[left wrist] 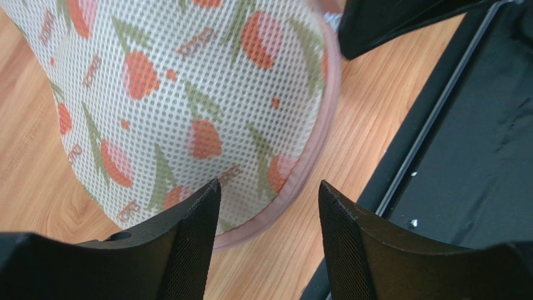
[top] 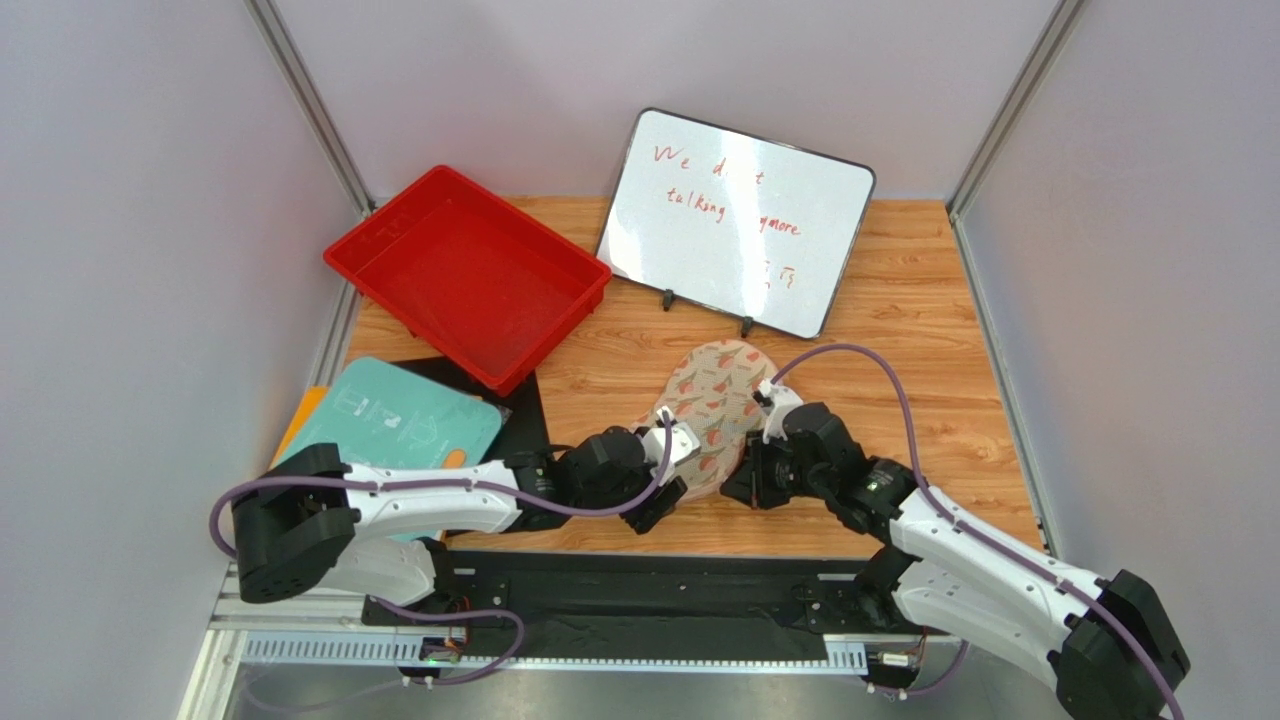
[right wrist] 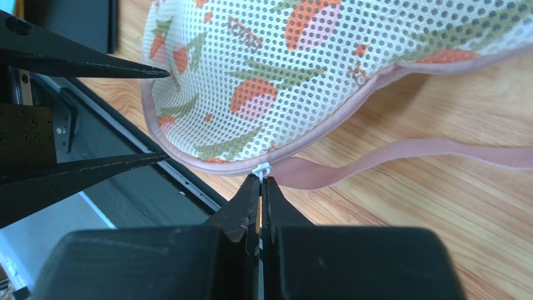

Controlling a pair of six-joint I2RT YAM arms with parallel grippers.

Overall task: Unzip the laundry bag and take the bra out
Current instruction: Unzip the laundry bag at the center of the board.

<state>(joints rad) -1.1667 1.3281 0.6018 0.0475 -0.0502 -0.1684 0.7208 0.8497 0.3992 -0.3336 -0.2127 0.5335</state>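
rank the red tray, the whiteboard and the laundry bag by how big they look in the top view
1. red tray and whiteboard: too alike to rank, and the whiteboard stands tilted.
2. laundry bag: clearly smallest.

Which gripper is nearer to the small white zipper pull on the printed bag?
Right. The right gripper pinches the zipper pull; the left gripper stands open around the near end of the laundry bag.
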